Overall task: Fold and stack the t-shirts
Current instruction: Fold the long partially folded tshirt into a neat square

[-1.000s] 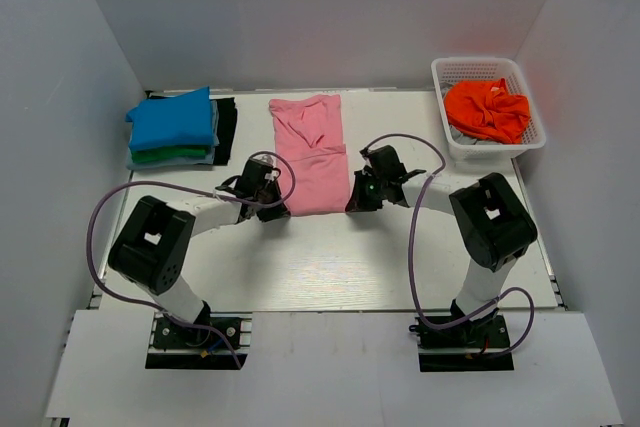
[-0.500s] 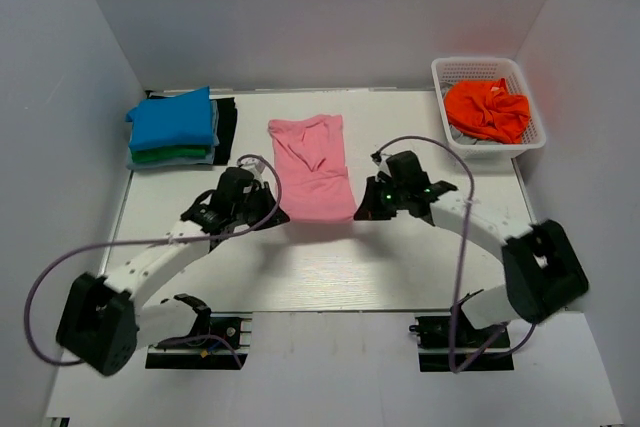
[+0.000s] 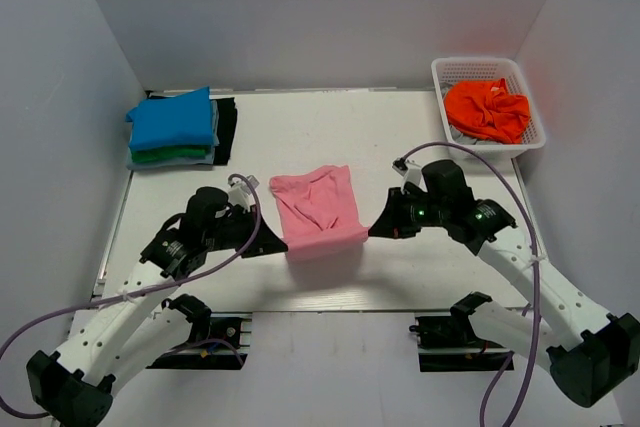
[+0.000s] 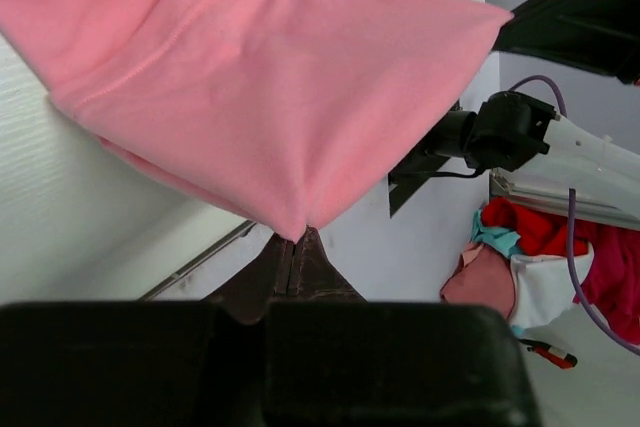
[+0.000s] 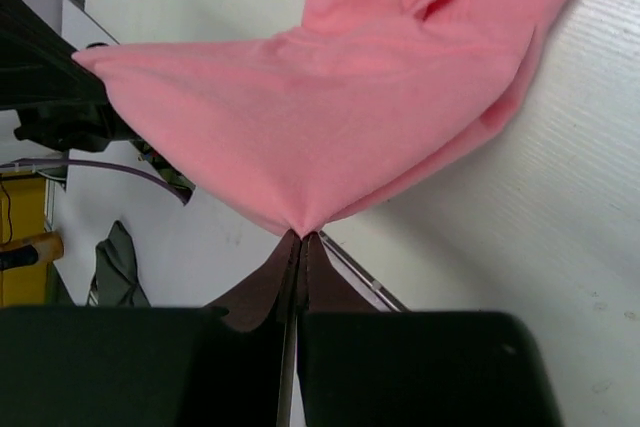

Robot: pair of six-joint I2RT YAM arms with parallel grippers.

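Note:
The light pink t-shirt (image 3: 318, 209) hangs stretched between my two grippers, lifted over the near middle of the table. My left gripper (image 3: 277, 244) is shut on its near left corner, seen in the left wrist view (image 4: 298, 235). My right gripper (image 3: 372, 232) is shut on its near right corner, seen in the right wrist view (image 5: 300, 232). The shirt fills part of both wrist views (image 4: 270, 87) (image 5: 340, 117). A folded bright blue t-shirt (image 3: 174, 119) lies on a folded green t-shirt (image 3: 170, 156) at the far left. An orange t-shirt (image 3: 487, 109) lies crumpled in the basket.
The white lattice basket (image 3: 448, 74) stands at the far right corner. A black cloth (image 3: 227, 129) lies beside the folded stack. White walls close in the left, back and right of the table (image 3: 420, 267).
Both grippers have pulled the pink shirt off the far middle of the table toward the near edge and lifted it; both arms have stretched out and come nearer.

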